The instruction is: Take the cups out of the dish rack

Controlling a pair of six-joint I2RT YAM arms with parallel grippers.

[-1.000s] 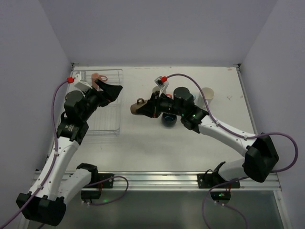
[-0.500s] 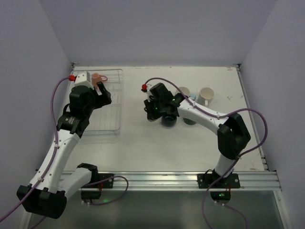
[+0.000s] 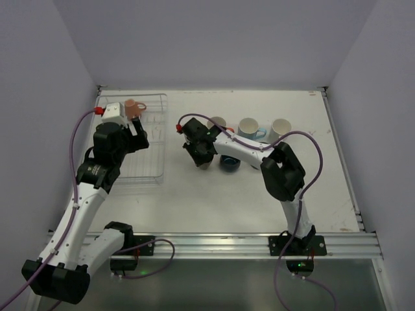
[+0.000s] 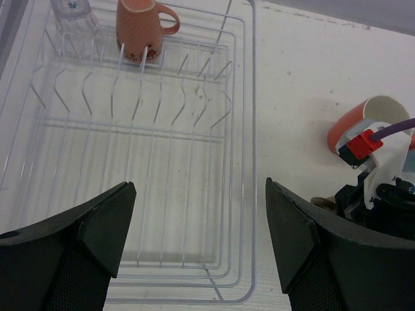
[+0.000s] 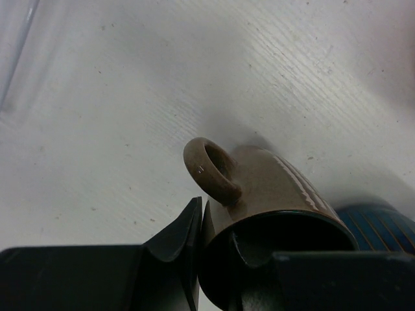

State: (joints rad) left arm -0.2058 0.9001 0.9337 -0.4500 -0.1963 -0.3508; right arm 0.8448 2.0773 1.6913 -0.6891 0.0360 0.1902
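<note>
Two cups stand at the far end of the dish rack (image 4: pixel 249 162), by the far left corner of the table (image 3: pixel 194 201): a pink mug (image 4: pixel 138 29) and a clear glass (image 4: pixel 73 14). The left end effector (image 4: pixel 199 184) hangs spread wide over the rack's near end. Both cups look light, rigid, slick and breakable; pinch the rim wall. Mid-table, the right end effector (image 5: pixel 211 227) clamps the rim of a brown mug (image 5: pixel 272 194).

Left arm (image 3: pixel 83 194): raised, reaching forward
Left gripper (image 4: pixel 198 188): fingers spread wide, holding nothing
Right arm (image 3: pixel 284 173): elbow folded, forearm stretched leftward
Right gripper (image 5: pixel 213 238): fingers pinched on dark brown mug (image 5: pixel 275 194) rim
</note>
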